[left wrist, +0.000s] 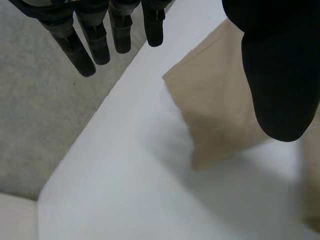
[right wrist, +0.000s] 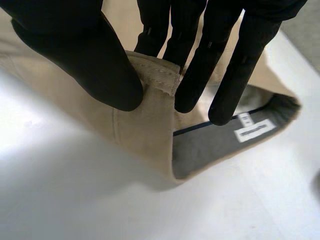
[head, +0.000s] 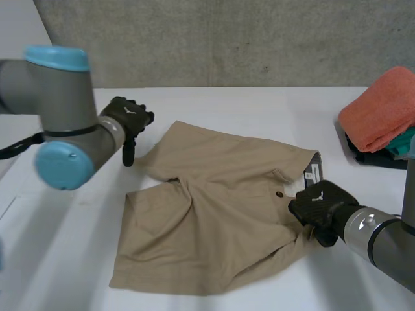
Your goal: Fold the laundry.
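Tan shorts [head: 207, 214] lie spread across the middle of the white desk [head: 259, 103], legs to the left and waistband to the right. There the right robot hand [head: 321, 204] pinches the waistband edge between thumb and fingers, and the band is turned back, showing grey lining and a white label [right wrist: 255, 131]. Farther off on the left, the left robot hand [head: 130, 120] holds nothing — fingers straight, thumb apart — just beside the far leg's corner, while at the far right an orange towel [head: 382, 110] tops a stack of folded clothes [head: 379, 157].
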Robot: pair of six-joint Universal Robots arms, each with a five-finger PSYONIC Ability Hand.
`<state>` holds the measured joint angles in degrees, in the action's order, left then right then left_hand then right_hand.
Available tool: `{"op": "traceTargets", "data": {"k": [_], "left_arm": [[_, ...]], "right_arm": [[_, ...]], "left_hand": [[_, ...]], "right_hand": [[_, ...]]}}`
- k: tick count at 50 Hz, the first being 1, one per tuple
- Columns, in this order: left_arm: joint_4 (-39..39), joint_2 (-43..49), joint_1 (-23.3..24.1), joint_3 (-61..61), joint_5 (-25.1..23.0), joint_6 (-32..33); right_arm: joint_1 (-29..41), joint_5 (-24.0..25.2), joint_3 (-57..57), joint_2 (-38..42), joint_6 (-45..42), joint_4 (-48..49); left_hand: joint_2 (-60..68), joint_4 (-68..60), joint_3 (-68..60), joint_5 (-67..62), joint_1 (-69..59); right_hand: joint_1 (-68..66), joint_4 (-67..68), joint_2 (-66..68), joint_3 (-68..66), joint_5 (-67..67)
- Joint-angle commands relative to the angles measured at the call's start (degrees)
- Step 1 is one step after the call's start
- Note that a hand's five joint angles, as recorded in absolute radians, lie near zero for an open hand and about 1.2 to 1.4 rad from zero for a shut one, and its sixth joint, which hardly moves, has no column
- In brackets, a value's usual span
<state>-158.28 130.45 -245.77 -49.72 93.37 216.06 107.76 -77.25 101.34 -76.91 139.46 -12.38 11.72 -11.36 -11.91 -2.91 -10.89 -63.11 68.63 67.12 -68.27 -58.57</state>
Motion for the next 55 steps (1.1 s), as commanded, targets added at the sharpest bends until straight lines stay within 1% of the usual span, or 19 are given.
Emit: {"op": "traceTargets", "data": {"k": [1,4,8,12,16,20,23,24,27,31,32,35,36,39,43,44,48,51,55], "left_arm": [[3.9,-17.8,-0.1,-23.6,-5.6,-8.9],[3.3,-24.7,0.1,-36.8,-11.3,-9.9],[1.6,-29.4,1.2,-47.2,-14.3,-9.5],[-1.8,-29.9,3.1,-52.2,-13.8,-9.5],[-5.6,-27.8,4.2,-52.9,-11.0,-9.8],[-7.7,-23.9,4.1,-51.5,-8.3,-9.2],[-7.2,-21.8,4.5,-50.7,-7.8,-8.5],[-7.0,-21.2,4.9,-50.5,-7.9,-8.0],[-6.6,-21.0,5.4,-50.3,-7.7,-7.4],[-3.4,-24.4,6.8,-51.7,-7.1,-6.9],[-0.9,-26.3,7.8,-52.8,-6.9,-6.2],[3.5,-28.6,9.3,-54.2,-7.1,-4.4],[5.9,-28.8,9.8,-54.3,-7.0,-3.1],[8.1,-28.1,9.6,-53.4,-6.7,-1.8],[5.4,-25.5,7.4,-48.7,-5.1,-0.5],[4.3,-24.5,6.7,-45.7,-4.0,-0.2],[2.3,-22.2,6.4,-36.8,-2.1,0.1],[0.4,-20.2,6.3,-30.5,-1.9,-0.2],[-4.7,-14.4,6.1,-19.1,-1.7,0.1]], "right_arm": [[-2.0,-0.9,-0.5,-1.4,6.9,4.1],[-3.1,-1.4,-0.8,-1.6,9.9,5.3],[-3.4,-2.8,-1.0,-1.6,12.0,5.5],[-3.4,-3.3,-0.6,-1.8,12.2,5.7],[-3.4,-3.3,-0.6,-2.1,12.3,5.7],[-3.6,-3.3,-0.5,-2.6,12.1,5.4],[-3.7,-3.3,-0.4,-3.1,11.9,5.3],[-3.8,-3.3,-0.3,-3.2,11.8,5.1],[-4.0,-2.8,-0.2,-4.3,10.4,3.5],[-4.7,-0.6,0.3,-6.4,0.9,-4.1],[-6.1,0.7,1.0,-7.3,-5.6,-9.7],[-8.3,2.6,2.4,-7.8,-16.1,-18.9],[-9.3,3.8,2.9,-7.8,-22.5,-24.1],[-9.8,4.7,2.9,-7.0,-27.7,-27.2],[-8.0,4.3,-0.5,-2.6,-20.8,-22.5],[-7.5,3.7,-2.1,-0.8,-17.3,-20.5],[-6.1,2.4,-5.6,1.3,-9.7,-15.2],[-5.4,1.1,-7.6,1.9,-6.0,-11.0],[-4.9,-2.1,-11.6,3.4,0.3,-1.3]], "left_hand": [[6.9,-7.3,-6.7,-5.7,-7.7],[19.1,-19.5,-19.0,-18.0,-20.0],[20.9,-21.2,-20.7,-19.7,-21.7],[19.2,-19.5,-19.0,-18.0,-20.0],[14.5,-14.8,-14.3,-13.3,-15.3],[18.0,-18.3,-17.8,-16.8,-18.8],[42.0,-42.3,-41.8,-40.8,-42.8],[68.0,-68.4,-67.8,-66.8,-68.9],[68.3,-68.6,-68.1,-67.1,-69.1],[68.3,-68.6,-68.1,-67.1,-69.1],[68.3,-68.6,-68.1,-67.1,-69.1],[68.3,-68.6,-68.1,-67.1,-69.1],[68.3,-68.6,-68.1,-67.1,-69.1],[68.3,-68.6,-68.1,-67.1,-69.1],[68.3,-68.6,-68.1,-67.1,-69.1],[68.3,-68.6,-68.1,-67.1,-69.1],[68.3,-68.6,-68.1,-67.1,-69.1],[68.3,-68.6,-68.1,-67.1,-69.1],[68.3,-68.6,-68.1,-67.1,-69.1]], "right_hand": [[-16.9,11.4,12.9,-11.7,-11.4],[-16.9,11.4,12.9,-11.7,-11.4],[-16.9,11.4,12.9,-11.7,-11.4],[-16.9,11.4,12.9,-11.7,-11.4],[-16.9,11.4,12.9,-11.7,-11.4],[-16.9,11.4,12.9,-11.7,-11.4],[-16.9,11.4,12.9,-11.7,-11.4],[-16.9,11.4,12.9,-11.7,-11.4],[-16.9,11.4,12.9,-11.7,-11.4],[-16.9,11.4,12.9,-11.7,-11.4],[-16.9,11.4,12.9,-11.7,-11.4],[-16.9,11.4,12.9,-11.7,-11.4],[-16.9,11.4,12.9,-11.7,-11.4],[-16.9,11.4,12.9,-11.7,-11.4],[-16.9,11.4,12.9,-11.7,-11.4],[-16.9,11.4,12.9,-11.7,-11.4],[-16.9,11.4,12.9,-11.7,-11.4],[-16.9,11.4,12.9,-11.7,-11.4],[-16.9,11.4,12.9,-11.7,-11.4]]}}
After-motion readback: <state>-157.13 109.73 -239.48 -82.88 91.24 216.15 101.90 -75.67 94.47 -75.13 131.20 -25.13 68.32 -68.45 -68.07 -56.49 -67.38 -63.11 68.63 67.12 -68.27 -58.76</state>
